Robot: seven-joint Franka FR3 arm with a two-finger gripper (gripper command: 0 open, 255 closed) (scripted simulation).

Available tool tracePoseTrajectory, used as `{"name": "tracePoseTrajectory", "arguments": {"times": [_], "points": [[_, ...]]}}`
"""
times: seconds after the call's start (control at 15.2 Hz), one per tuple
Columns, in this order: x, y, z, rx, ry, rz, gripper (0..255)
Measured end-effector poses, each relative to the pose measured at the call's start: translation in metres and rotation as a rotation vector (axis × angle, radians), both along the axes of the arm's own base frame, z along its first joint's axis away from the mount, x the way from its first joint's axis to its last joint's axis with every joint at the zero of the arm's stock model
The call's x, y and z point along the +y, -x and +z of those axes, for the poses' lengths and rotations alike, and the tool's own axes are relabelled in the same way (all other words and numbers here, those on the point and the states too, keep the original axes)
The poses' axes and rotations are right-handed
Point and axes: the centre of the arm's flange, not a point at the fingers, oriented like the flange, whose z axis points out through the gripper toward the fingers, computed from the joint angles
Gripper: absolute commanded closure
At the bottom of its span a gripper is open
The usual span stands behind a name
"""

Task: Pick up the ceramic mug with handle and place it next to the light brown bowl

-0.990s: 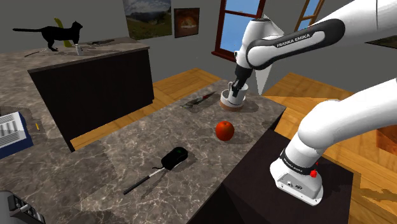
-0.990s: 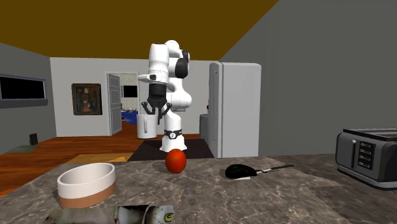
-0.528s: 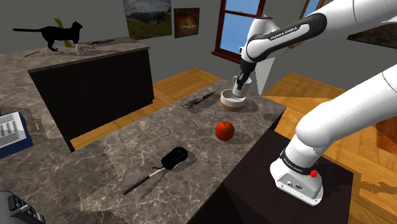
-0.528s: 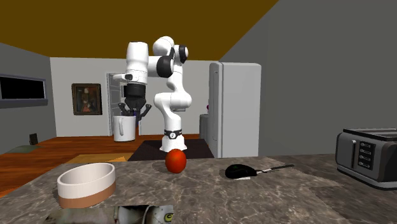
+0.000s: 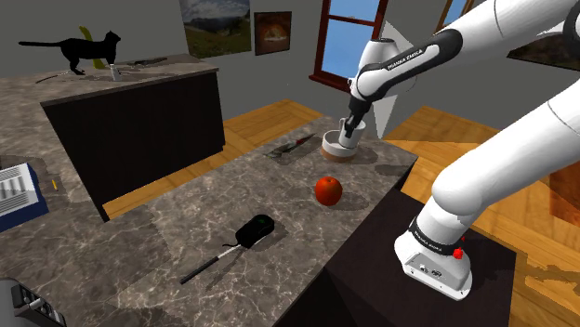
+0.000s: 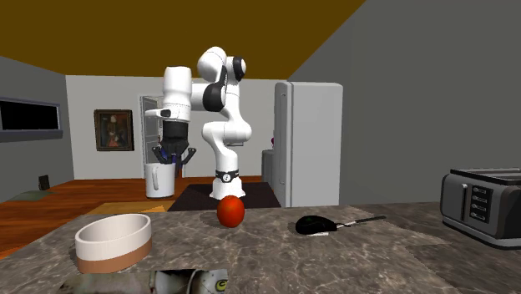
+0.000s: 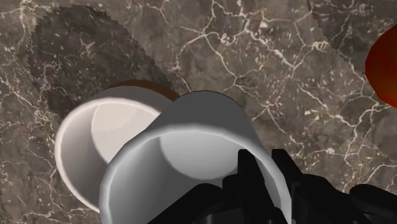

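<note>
White mug (image 7: 191,146) pinched at its rim by the black gripper (image 7: 270,175); held beside brown-based bowl (image 7: 89,146); marbled counter (image 7: 254,57) beneath.

Partly hidden around the hand (image 7: 267,170)
The white mug (image 7: 191,143) is covering part of the bowl (image 7: 89,140) beside it; fingers (image 7: 251,181) clasping its wall are hiding that rim; a nearby red apple (image 7: 385,63) is being cut off edgewise.

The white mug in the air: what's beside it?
Looking down past the mug, a white bowl with a brown base sits on the dark veined counter. The mug hides part of the bowl and the counter behind it.
</note>
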Motion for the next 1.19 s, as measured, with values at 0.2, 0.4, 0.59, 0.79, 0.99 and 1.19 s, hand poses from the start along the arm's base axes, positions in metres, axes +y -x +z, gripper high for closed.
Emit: {"name": "tracePoseTrajectory", "arguments": {"times": [0.2,0.4,0.59,0.79,0.99,1.19], "points": [[-0.001,-0.001,-0.016,0.000,0.000,0.000,255],[-0.001,0.000,-0.033,0.000,0.000,0.000,255],[-0.002,0.000,-0.048,0.000,0.000,0.000,255],[0.001,-0.002,-0.061,-0.005,0.001,0.005,255],[0.001,-0.002,-0.078,-0.005,0.002,0.005,255],[0.001,-0.002,-0.091,-0.011,0.003,0.007,255]]}}
